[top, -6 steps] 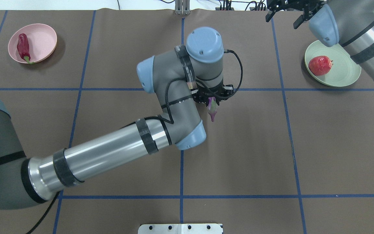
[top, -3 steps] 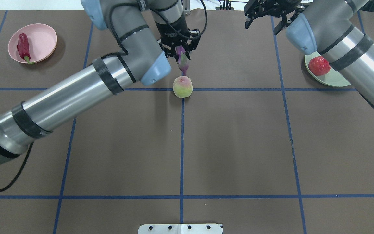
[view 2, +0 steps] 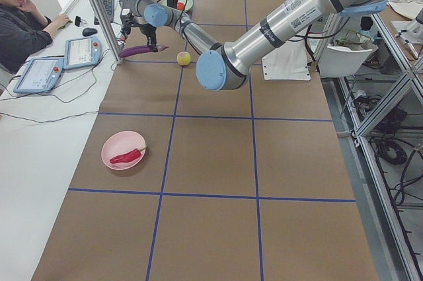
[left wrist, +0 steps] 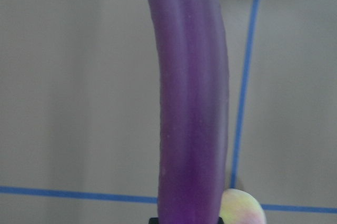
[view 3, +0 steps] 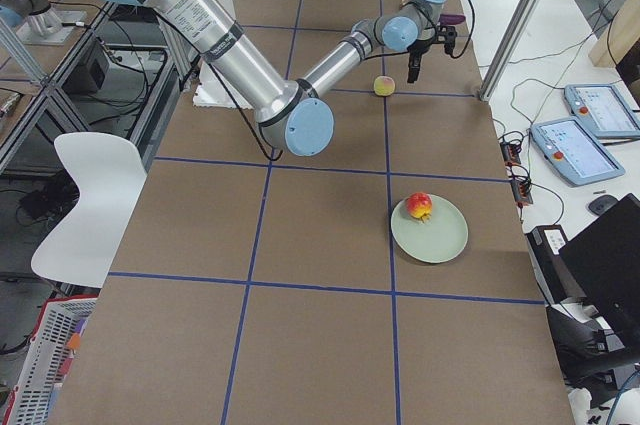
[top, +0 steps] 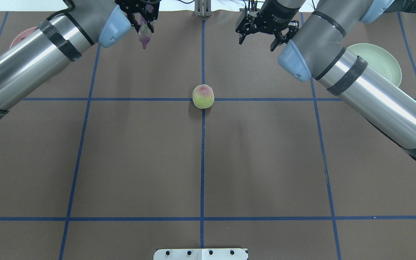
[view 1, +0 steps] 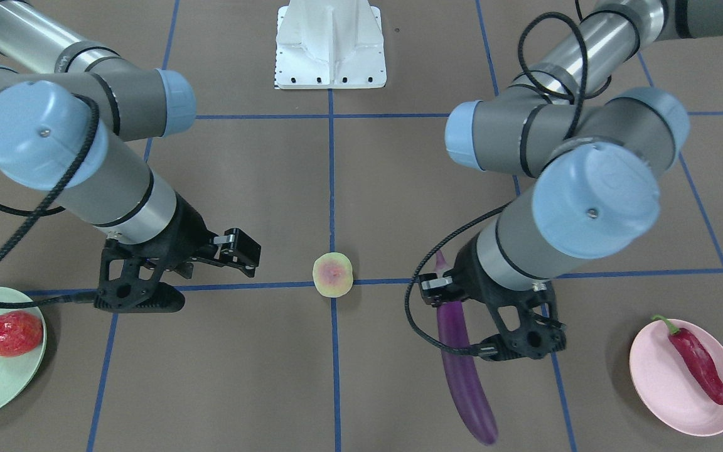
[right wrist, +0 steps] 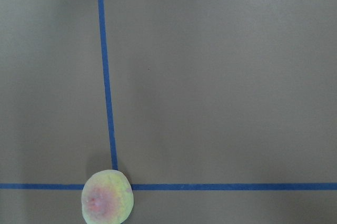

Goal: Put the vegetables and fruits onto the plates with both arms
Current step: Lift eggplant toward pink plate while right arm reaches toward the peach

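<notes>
Purple eggplant [view 1: 465,376], clamped in left end effector [view 1: 460,320]

Brown bench [top: 265,162] gridded with blue tape [top: 202,173], white mounting base [view 1: 330,47], seated operator [view 2: 23,13] near two tablets [view 2: 39,74], white chair [view 3: 85,200] beside the bench.

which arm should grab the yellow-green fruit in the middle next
Right. Its end effector is open and empty, so it can take the yellow-green fruit; the left end effector is shut on the eggplant.

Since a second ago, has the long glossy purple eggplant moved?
Yes: in the overhead view the eggplant went from right of the central blue tape line to left of it, higher in frame.
</notes>
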`<state>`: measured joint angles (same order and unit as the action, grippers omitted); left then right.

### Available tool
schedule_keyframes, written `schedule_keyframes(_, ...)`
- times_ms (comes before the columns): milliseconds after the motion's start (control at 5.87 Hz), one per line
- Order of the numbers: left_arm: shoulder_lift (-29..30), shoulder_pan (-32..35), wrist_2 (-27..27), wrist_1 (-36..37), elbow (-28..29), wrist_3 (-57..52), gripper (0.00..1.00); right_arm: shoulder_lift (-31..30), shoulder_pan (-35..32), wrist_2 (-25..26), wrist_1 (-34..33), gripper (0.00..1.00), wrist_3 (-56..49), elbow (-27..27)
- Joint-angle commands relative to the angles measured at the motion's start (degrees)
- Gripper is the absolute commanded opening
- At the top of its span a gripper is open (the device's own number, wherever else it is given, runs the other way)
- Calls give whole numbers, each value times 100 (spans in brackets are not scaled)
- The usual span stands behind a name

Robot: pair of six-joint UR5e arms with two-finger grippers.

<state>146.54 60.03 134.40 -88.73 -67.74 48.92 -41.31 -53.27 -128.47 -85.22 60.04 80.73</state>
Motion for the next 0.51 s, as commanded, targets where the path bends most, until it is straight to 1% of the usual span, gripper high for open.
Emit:
schedule_keyframes(0,-518,560,8,241,-108,-1142,0,385,447,539,172,99,322,-432)
schedule_keyframes(170,-712,841,-53,251,-47,-1696,0,604,615,629,486,99,367,-870)
schedule_keyframes(341,-862,992,-184,303,93,-1858,0,702,817,874,585,99,446,-1031)
